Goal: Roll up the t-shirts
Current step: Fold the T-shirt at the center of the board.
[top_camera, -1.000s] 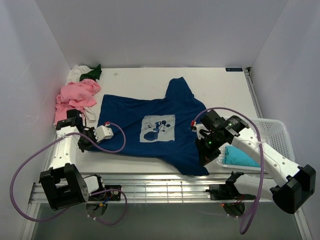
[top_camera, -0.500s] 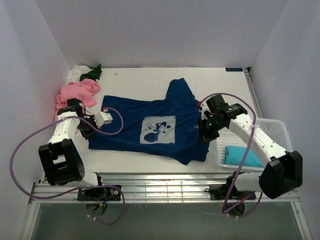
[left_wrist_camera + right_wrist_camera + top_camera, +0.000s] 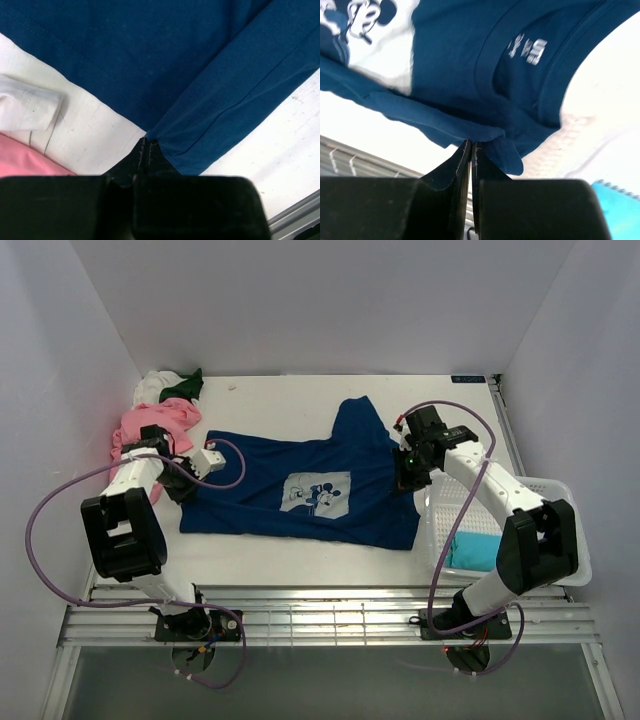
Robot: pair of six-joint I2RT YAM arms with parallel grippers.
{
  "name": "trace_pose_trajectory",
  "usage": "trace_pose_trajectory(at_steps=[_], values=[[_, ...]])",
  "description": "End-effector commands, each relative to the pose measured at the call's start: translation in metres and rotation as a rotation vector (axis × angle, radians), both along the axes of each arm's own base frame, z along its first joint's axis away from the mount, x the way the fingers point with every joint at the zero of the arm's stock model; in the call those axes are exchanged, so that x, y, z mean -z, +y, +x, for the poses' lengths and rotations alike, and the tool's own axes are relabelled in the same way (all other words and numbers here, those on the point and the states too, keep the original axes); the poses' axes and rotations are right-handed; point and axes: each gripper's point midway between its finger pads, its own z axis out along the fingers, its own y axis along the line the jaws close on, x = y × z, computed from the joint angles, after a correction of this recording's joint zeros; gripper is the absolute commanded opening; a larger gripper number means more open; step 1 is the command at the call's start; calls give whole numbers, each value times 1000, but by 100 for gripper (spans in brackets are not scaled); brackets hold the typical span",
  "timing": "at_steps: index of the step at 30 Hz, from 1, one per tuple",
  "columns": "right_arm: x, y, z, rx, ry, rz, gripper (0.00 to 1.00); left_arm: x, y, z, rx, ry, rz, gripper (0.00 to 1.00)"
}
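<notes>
1. The navy t-shirt (image 3: 300,495) lay spread flat across the middle of the bench (image 3: 300,405) in the top view. Its pale cartoon-mouse print (image 3: 318,492) faced up and one sleeve pointed toward the top of the frame.
2. The left tool (image 3: 183,483) sat at the shirt's left edge, in the left-centre of the top frame. In the left wrist view its two fingers (image 3: 141,156) were pressed together with a corner of navy cloth nipped between the tips.
3. The right tool (image 3: 408,475) sat at the shirt's right edge, right of centre in the top view. In the right wrist view its fingers (image 3: 461,159) were closed tight on a fold of the navy cloth, just below the collar and its printed label (image 3: 526,48).
4. The pink t-shirt (image 3: 150,430) lay crumpled at the left of the top frame, just beside the left tool.
5. The white t-shirt (image 3: 150,388) and the dark green t-shirt (image 3: 185,387) were bunched together in the upper left corner of the bench.
6. The teal t-shirt (image 3: 478,552) lay inside the white mesh basket (image 3: 560,510) at the lower right. The right arm crossed over it, so it seemed to be folded or rolled, though the view did not settle which.
</notes>
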Motion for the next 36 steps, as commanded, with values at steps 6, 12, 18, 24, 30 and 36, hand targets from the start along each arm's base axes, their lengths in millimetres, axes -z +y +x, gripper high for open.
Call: trace_pose_trajectory(at_steps=[6, 12, 18, 24, 30, 36], values=[[-13, -2, 52, -33, -121, -61, 8, -12, 0, 31, 16, -82, 17, 0], [-13, -11, 62, -14, -143, -103, 8, -11, 3, 38, 10, -93, 33, 0], [-15, -16, 77, 1, -159, -117, 8, -6, -5, 45, 30, -101, 32, 0], [-9, -20, 81, 7, -152, -140, 8, -4, -1, 56, 4, -108, 42, 0], [-7, -19, 85, 11, -153, -137, 8, -1, 0, 61, -16, -116, 39, 1], [-6, -23, 94, 27, -172, -172, 8, -3, 4, 67, -37, -139, 61, 0]])
